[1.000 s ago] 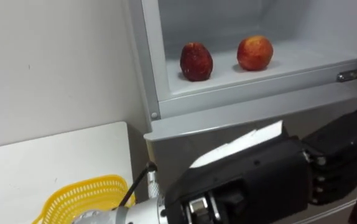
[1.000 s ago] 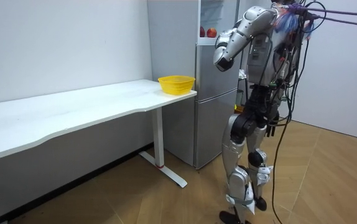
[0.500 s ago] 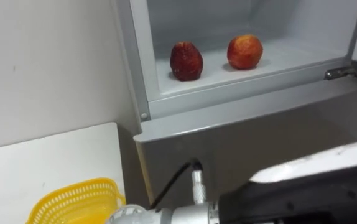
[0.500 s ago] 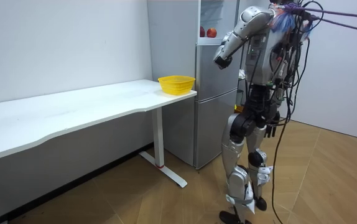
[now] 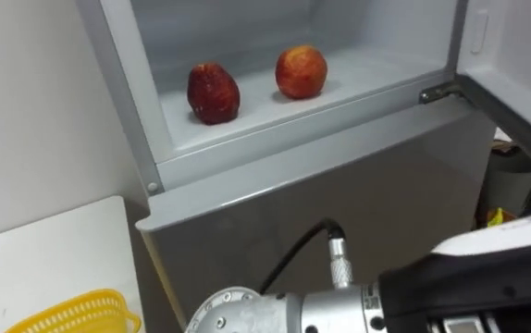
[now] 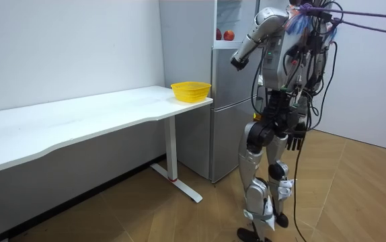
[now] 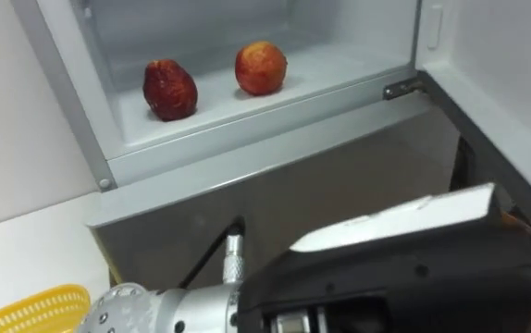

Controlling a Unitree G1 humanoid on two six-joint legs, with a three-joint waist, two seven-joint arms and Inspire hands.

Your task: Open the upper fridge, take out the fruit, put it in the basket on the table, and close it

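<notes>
Our left hand (image 7: 413, 277) hovered low before the fridge (image 5: 321, 213), back uppermost; we could not tell whether it was open or curled. Our right hand (image 6: 295, 138) hung at the hip, away from the fridge. Against a second earlier, the left arm had lifted towards the fridge's upper compartment, and our head had turned, bringing the fridge's open door (image 5: 515, 102) into sight. The reach had begun, we judged, with no grasp yet. Near the front of the fridge, the dark red fruit (image 5: 214, 93) and the orange-red fruit (image 5: 301, 72) sat untouched on the shelf (image 5: 376, 69).

The left arm is reaching forward and down to about chest height, wrist just left of the left robot hand (image 7: 404, 277), back facing up; the right robot hand (image 6: 299, 138) is hanging low.
</notes>
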